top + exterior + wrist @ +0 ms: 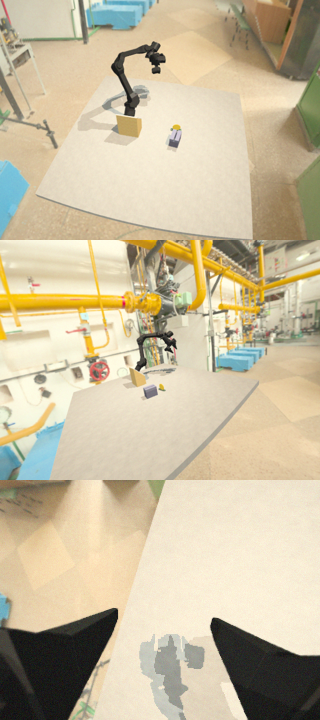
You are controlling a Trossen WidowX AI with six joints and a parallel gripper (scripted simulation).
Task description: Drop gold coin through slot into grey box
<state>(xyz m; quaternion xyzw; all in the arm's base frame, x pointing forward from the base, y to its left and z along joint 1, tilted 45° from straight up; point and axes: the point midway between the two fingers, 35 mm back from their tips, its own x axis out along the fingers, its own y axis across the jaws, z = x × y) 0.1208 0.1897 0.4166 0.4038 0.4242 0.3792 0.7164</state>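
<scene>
Gold coin [176,126] [161,386] stands on edge in its dark-green holder [171,129] [162,390], just beyond the far end of the slotted grey box [175,142] [150,392] in the top view. Left of both, a yellow block [128,126] [137,378] sits on the pale surface [144,180] [144,426]. Well apart from the coin, the black arm [125,83] [141,351] holds its fingers [156,70] [168,349] raised at the far side, spread wide with nothing between them.

Matte-black arm [126,83] [141,351]; chunky joints; claw [160,65] [172,347] [165,617] fingers tapered.
</scene>
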